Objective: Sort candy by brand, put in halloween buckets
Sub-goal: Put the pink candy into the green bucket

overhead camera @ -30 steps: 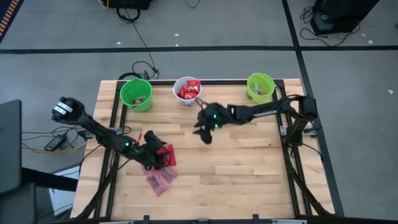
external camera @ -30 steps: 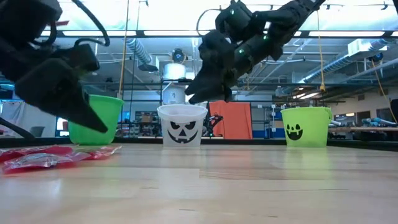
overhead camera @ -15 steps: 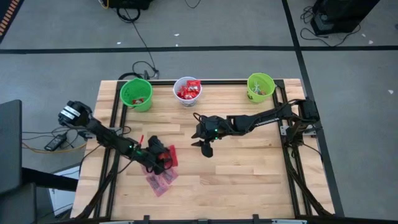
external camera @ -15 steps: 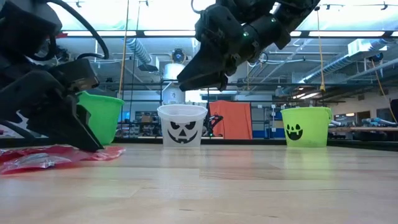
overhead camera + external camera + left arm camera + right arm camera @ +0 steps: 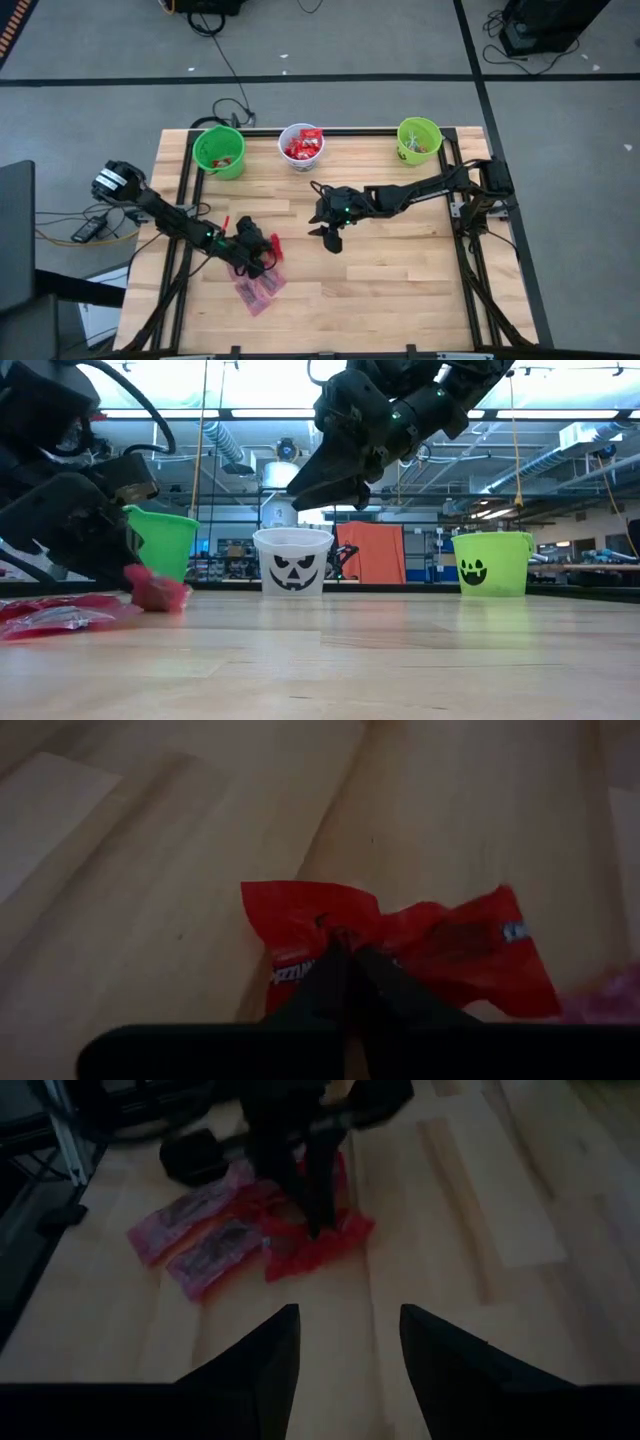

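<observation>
One red packet point(image 5: 400, 945) lies on the table's point(image 5: 400, 270) near left, puckered where the left pincer point(image 5: 345, 955) clenches its middle. It looks light, thin and crinkly, likely slippery; gathered film is the surest hold. Pink packets point(image 5: 258, 288) lie just nearer. The right pincer point(image 5: 345, 1345) hovers released mid-table.

The left gripper point(image 5: 345, 955), wide open a second ago, now pinches a red packet point(image 5: 400, 955), crumpling it on the table point(image 5: 400, 270). The right gripper point(image 5: 331, 238) has swung away from the white bucket point(image 5: 301, 158) toward mid-table.
</observation>
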Robot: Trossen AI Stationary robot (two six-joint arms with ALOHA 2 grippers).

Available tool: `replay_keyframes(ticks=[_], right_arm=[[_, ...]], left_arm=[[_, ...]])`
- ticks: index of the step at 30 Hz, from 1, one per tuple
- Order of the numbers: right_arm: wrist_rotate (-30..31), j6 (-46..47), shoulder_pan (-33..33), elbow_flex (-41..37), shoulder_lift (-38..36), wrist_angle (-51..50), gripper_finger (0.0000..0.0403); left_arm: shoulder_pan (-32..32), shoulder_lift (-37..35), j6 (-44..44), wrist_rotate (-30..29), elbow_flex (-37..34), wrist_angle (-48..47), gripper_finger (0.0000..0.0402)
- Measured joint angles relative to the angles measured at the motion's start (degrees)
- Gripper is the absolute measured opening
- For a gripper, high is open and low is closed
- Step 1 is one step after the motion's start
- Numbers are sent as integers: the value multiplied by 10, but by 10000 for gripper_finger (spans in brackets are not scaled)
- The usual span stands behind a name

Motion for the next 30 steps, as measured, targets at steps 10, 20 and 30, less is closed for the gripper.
replay_keyframes(ticks=[10,20,30], right_arm=[[29,14,72,-1,0,-60,170],[51,1,115,-1,0,-71,165],[70,-1,117,-1,0,-78,165]], left_arm=[[65,-173,12,-50,1,-90,3],[164,-292,13,-117,116,-382,3],[257,-315,68,-197,278,-654,7]])
